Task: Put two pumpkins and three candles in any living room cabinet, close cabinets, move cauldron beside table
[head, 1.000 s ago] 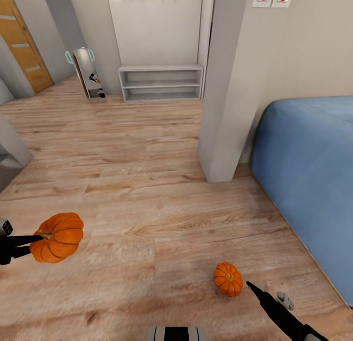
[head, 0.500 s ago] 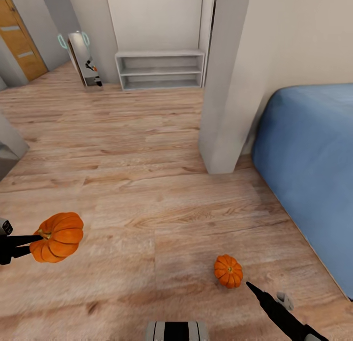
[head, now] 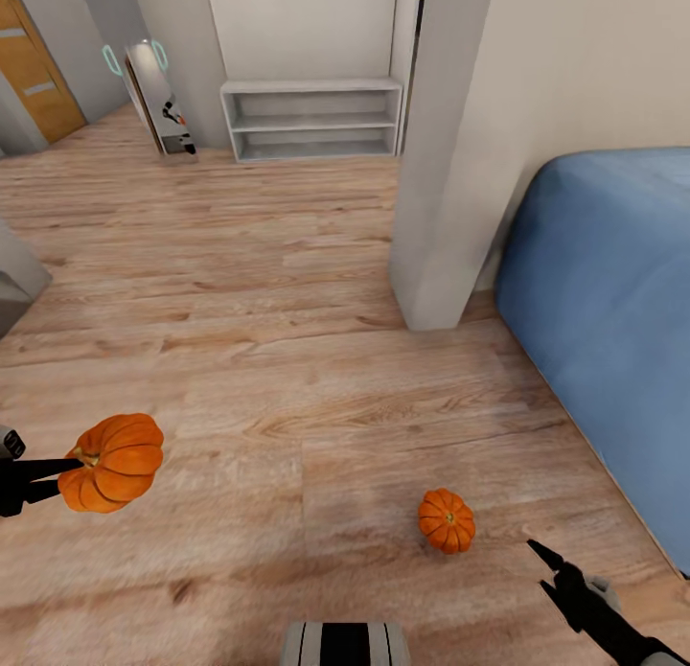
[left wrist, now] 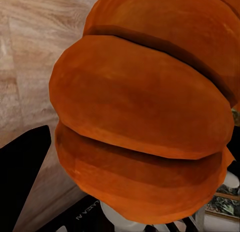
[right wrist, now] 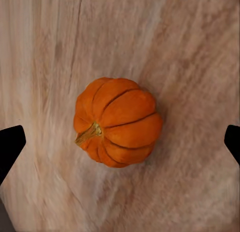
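Now the right gripper [head: 548, 562] has pulled back from the second pumpkin [head: 446, 520] on the wooden floor [head: 287, 359], and hangs over it with jaws wide apart and empty. Meanwhile the left gripper [head: 59, 474] keeps the first pumpkin [head: 113, 461] clamped aloft, so a grasp looks next.

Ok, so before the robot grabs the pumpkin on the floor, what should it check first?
1. First pumpkin held by the left gripper: ok.
2. Second pumpkin resting free on the wooden floor: ok.
3. Right gripper open, fingers apart either side of it: ok.
4. Pumpkin centred between the fingers in the right wrist view: ok.
5. Fingers down at the pumpkin's sides: not ok, they sit above and short of it.
6. Cabinet open and ready: cannot tell.
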Controlling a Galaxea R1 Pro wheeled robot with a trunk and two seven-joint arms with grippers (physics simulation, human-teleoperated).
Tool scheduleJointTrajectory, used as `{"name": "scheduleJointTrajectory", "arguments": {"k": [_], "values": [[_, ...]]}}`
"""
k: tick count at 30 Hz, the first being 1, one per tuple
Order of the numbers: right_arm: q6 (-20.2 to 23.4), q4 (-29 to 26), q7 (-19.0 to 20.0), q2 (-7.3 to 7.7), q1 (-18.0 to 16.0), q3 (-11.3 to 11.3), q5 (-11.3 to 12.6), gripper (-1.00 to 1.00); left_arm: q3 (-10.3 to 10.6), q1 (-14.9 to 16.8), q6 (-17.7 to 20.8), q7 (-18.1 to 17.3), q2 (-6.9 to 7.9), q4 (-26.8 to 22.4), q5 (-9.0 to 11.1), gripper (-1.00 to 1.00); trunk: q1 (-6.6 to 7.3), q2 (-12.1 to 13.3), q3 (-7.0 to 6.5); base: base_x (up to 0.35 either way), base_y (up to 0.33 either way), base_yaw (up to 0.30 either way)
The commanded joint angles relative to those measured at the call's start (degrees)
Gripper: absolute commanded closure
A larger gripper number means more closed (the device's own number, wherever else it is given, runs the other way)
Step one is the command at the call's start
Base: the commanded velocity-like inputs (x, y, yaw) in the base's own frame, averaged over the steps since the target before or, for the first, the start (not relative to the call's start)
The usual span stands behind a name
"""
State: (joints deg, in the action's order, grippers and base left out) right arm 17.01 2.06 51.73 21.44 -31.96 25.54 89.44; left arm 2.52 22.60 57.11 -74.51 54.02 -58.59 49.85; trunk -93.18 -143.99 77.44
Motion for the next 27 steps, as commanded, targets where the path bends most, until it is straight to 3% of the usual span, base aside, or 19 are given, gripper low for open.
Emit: {"name": "scheduleJointTrajectory", "arguments": {"k": [1,4,8,20,27], "values": [[1.0,0.1,-0.2,0.35,-0.1,0.3,1.3,-1.0,0.2,0.1,0.3,0.1,0.05,0.0,0.3,1.0,0.01,0.0,0.04,0.0,0.0,0.0],[1.5,0.0,-0.9,1.5,-0.2,0.1,2.4,-1.0,0.4,0.1,0.3,0.1,0.04,0.0,0.3,1.0,-0.02,0.0,0.26,0.0,0.0,0.0],[1.5,0.0,-1.6,1.89,-0.3,0.0,2.9,-1.0,0.4,0.1,0.3,0.1,0.04,0.0,0.3,1.0,-0.12,-0.1,1.15,0.0,0.0,0.0],[0.6,-2.4,-9.7,1.77,-0.5,0.0,4.1,-1.0,0.5,0.1,0.3,0.1,-0.05,0.0,0.3,1.0,-0.43,-0.2,3.81,0.0,0.0,0.0],[0.0,-6.4,-11.1,1.87,-0.6,0.1,4.0,-1.0,0.6,0.1,0.3,0.0,-0.05,0.0,0.3,1.0,-0.43,-0.2,3.81,0.0,0.0,0.0]]}}
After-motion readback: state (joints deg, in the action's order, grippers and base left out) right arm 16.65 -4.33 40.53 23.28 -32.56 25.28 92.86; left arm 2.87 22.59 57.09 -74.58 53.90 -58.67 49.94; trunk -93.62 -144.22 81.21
